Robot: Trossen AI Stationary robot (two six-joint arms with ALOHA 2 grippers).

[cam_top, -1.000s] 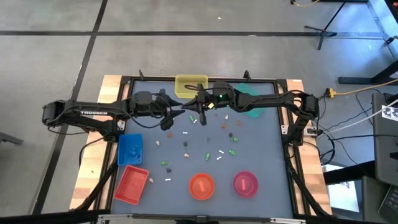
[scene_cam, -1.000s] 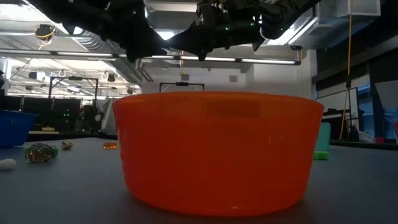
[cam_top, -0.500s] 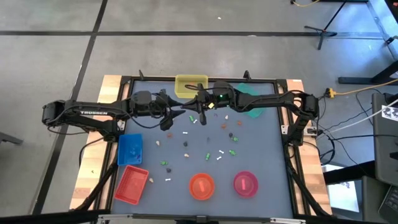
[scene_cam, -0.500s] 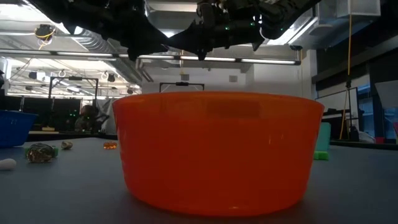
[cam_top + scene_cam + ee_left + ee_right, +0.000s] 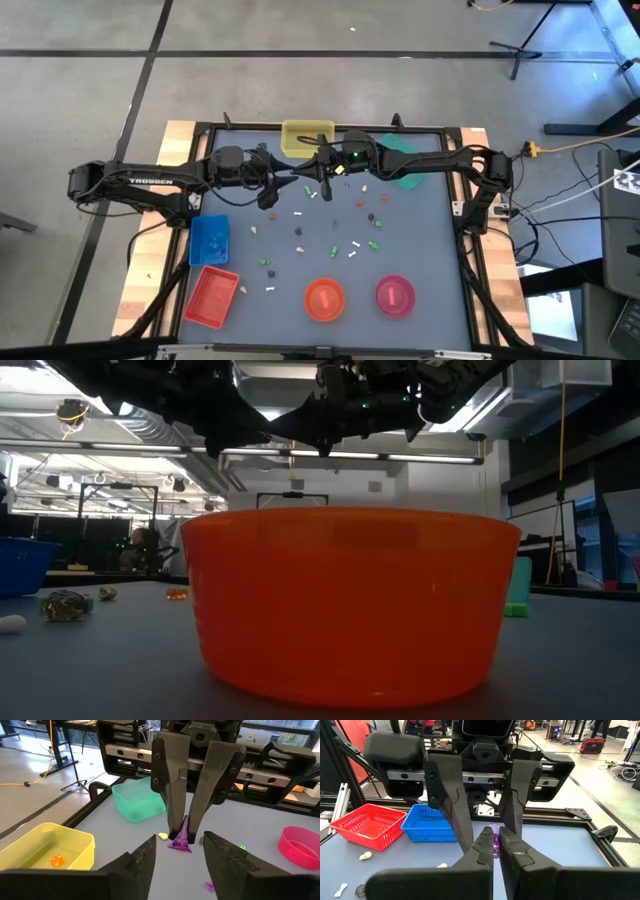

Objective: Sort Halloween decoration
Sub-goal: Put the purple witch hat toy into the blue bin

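Both grippers meet in the air over the far middle of the table. My right gripper (image 5: 322, 180) is shut on a tiny purple cone-shaped trinket (image 5: 181, 839). My left gripper (image 5: 298, 183) faces it, open, one finger on each side of the trinket (image 5: 494, 840) without touching it. Many other small decorations (image 5: 300, 213) in white, green, beige and dark grey lie scattered on the grey table top (image 5: 430, 240). The low view shows only the dark undersides of both grippers (image 5: 320, 430). My right gripper pinches the purple trinket by its narrow part (image 5: 183, 825) between its two fingertips (image 5: 172, 822). The fingers come nearly level from the table's right side. The trinket sticks out level from them with its wide end toward my left gripper, clear of the table.
A yellow tray (image 5: 307, 138) with an orange piece (image 5: 56, 860) and a teal tray (image 5: 405, 160) stand at the far edge. A blue basket (image 5: 209, 240) and a red basket (image 5: 212, 296) sit near left. An orange bowl (image 5: 324, 299) and a pink bowl (image 5: 395, 294) stand near the front edge.
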